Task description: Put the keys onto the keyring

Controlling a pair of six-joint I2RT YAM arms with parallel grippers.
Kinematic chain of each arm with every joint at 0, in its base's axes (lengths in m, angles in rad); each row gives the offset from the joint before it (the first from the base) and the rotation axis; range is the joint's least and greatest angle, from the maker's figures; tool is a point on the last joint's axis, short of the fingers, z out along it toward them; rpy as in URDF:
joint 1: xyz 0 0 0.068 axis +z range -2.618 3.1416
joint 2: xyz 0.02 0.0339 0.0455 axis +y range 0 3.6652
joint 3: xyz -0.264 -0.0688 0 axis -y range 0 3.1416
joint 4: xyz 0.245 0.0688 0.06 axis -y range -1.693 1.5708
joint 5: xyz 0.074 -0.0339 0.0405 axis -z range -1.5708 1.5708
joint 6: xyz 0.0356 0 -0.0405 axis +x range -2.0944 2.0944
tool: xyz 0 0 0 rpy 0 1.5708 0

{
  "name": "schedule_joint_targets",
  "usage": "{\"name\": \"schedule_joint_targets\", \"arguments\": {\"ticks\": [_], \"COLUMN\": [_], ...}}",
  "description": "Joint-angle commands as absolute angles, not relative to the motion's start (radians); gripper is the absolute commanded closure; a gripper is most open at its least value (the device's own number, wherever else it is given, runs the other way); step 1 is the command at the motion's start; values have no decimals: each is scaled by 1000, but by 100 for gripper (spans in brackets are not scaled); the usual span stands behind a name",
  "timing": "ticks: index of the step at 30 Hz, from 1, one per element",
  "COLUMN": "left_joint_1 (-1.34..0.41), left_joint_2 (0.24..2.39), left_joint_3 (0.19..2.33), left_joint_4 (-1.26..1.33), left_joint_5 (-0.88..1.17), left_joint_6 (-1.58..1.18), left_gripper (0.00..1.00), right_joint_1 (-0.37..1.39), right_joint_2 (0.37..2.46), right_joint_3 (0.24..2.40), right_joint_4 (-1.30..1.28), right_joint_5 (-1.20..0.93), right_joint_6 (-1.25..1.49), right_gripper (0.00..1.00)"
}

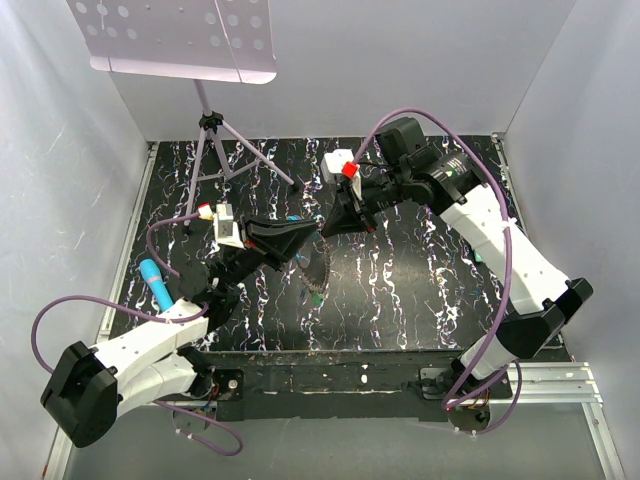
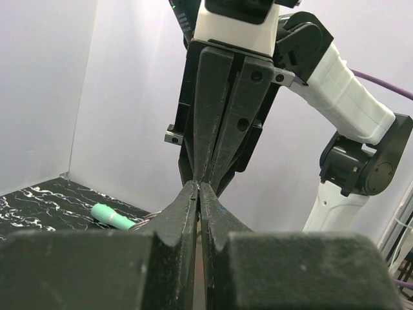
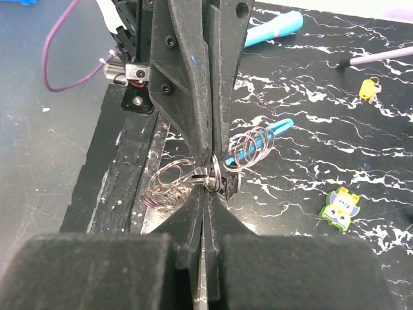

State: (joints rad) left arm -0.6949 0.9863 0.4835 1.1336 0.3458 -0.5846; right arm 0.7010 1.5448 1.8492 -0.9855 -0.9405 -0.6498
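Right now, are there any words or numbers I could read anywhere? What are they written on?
No text here can be read for sure.
Green charm: an owl-like figure with a face, no marks like letters.
Nothing in view shows any writing.

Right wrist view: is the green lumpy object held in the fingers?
No, the green lumpy object lies on the table, apart from the fingers.
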Motion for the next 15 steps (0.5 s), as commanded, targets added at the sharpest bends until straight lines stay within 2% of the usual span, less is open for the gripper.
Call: {"name": "schedule_joint_targets", "arguments": {"ticks": [1, 7, 15], "left_joint_1": [-693, -693, -693], "left_joint_2": [954, 931, 922], "left_joint_3": [492, 466, 416], "left_joint_4": [1207, 1181, 1183], "left_joint_5": [295, 256, 216], "left_joint_6": [-580, -561, -545], "left_gripper": [100, 100, 100], "right_joint_1": [747, 756, 752], "right_joint_2": [1511, 1490, 1479], "right_joint_3": [1841, 1829, 1812], "right_joint_4": [-953, -850, -776], "right_joint_5": [-868, -795, -815], "right_joint_6": [-626, -462, -339], "right_gripper": [99, 99, 99]}}
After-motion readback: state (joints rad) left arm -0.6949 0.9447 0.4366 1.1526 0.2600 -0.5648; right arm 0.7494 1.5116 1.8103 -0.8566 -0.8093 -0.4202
